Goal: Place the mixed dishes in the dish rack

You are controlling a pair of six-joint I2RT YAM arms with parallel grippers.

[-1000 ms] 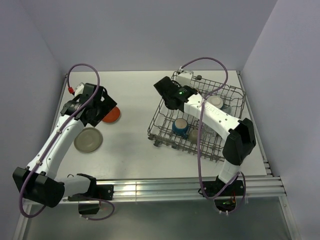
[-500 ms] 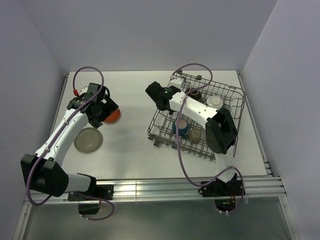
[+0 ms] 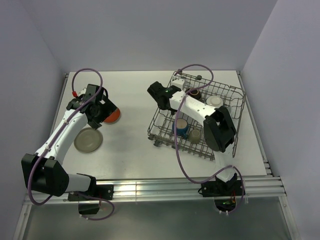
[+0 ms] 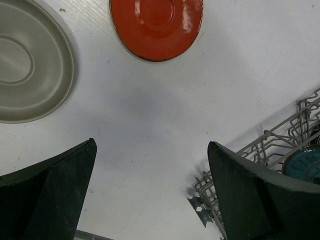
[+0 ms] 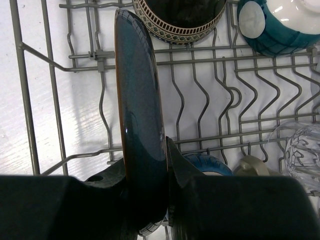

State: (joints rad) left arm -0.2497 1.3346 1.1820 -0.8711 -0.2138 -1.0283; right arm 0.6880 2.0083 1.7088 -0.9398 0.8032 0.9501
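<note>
Right wrist: half-hidden teal plate (image 5: 141,100)

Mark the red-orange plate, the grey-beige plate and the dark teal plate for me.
red-orange plate (image 4: 156,22), left wrist view, on its centre well.
grey-beige plate (image 4: 25,62), left wrist view, on its inner well.
dark teal plate (image 5: 142,115), right wrist view, on its glazed face.

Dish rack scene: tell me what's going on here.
The right arm's fingers grip a dark teal round plate on edge over the grey wire dish rack, which holds a brown patterned bowl, a teal-and-cream bowl and a clear glass cup. The left arm's fingers are open above the white table, near a red-orange round plate and a grey-beige round plate.
</note>
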